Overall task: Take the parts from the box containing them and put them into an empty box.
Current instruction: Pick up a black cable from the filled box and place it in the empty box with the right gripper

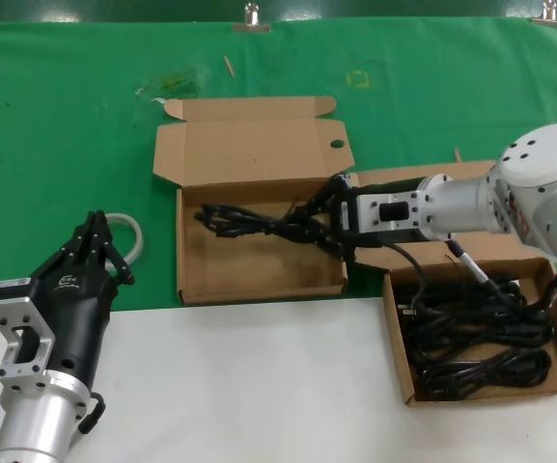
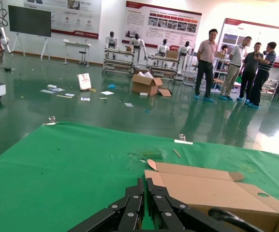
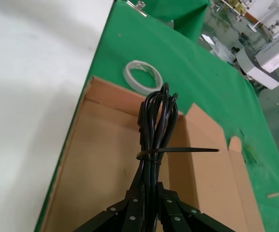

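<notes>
My right gripper is shut on a coiled black power cord, holding it stretched out over the floor of the empty box at the table's middle. In the right wrist view the same cord, bound by a thin tie, runs from between the fingers out over the cardboard floor. To the right stands the box containing the parts, with several more black cords lying in it. My left gripper hangs shut and empty at the left, tips together.
A roll of white tape lies on the green cloth by the left gripper and shows again beyond the box's end wall. The middle box's lid stands hinged open at the back. White table surface fills the front.
</notes>
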